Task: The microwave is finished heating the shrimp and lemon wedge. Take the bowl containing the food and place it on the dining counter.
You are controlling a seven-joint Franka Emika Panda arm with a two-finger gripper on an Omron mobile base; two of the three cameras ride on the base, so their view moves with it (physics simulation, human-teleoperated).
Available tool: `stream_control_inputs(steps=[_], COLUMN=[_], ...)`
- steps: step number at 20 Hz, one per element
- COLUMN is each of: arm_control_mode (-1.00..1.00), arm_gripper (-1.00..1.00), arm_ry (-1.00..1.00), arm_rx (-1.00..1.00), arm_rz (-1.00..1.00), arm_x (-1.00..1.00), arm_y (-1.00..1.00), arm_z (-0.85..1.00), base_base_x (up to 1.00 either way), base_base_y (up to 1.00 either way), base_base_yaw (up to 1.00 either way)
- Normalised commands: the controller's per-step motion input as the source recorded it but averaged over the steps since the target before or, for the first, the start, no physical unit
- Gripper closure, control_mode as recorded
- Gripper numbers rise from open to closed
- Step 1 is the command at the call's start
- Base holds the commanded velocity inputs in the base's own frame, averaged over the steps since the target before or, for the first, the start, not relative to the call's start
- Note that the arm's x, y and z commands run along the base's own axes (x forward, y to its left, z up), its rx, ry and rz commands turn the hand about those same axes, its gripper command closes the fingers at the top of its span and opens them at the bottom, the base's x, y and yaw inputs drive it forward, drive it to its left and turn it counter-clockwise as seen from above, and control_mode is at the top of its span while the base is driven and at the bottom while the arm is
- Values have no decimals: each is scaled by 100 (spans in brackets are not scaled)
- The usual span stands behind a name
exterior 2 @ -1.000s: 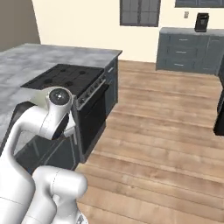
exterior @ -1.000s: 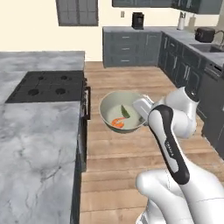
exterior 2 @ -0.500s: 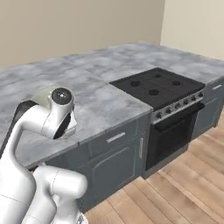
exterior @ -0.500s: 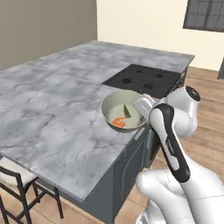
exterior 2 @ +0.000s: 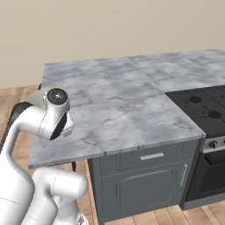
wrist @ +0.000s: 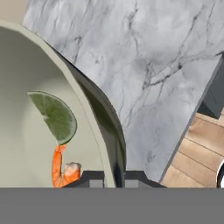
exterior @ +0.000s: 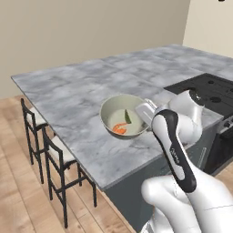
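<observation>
My gripper (exterior: pixel 146 110) is shut on the right rim of the pale greenish-white bowl (exterior: pixel 123 116). The bowl hangs over the near part of the grey-white marble dining counter (exterior: pixel 77 91); whether it touches the top I cannot tell. Inside it lie the orange shrimp (exterior: pixel 119 129) and the green lemon wedge (exterior: pixel 128 117). In the hand view the gripper (wrist: pixel 114 177) pinches the rim of the bowl (wrist: pixel 26 144), with the lemon wedge (wrist: pixel 54 116) above the shrimp (wrist: pixel 61 168) and the dining counter (wrist: pixel 144 57) behind. The microwave is out of view.
A black cooktop (exterior: pixel 209 88) is set into the counter to the right, with an oven front (exterior 2: pixel 211 171) below it. Two dark stools (exterior: pixel 41 136) stand at the counter's left edge. Wooden floor (wrist: pixel 197 148) lies past the counter's near edge.
The base has driven and turned, so the whole scene has shifted. The bowl, still gripped, was over the floor beside the stove and is now over the marble counter.
</observation>
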Motion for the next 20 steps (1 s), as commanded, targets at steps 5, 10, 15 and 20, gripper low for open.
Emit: stream_control_inputs(steps=[5,10,15,20], arm_control_mode=[-100,-100,-100,-100], arm_gripper=[100,100,100,100], arm_ry=[12,35,40,11], arm_rx=[15,3,6,-1], arm_rz=[16,-10,-3,0], arm_x=[75,100,96,74], arm_y=[-81,3,0,19], arm_z=[-1,-29,-52,-73], base_base_x=[0,0,0,0], base_base_y=[0,0,0,0], base_base_yaw=[0,0,0,0])
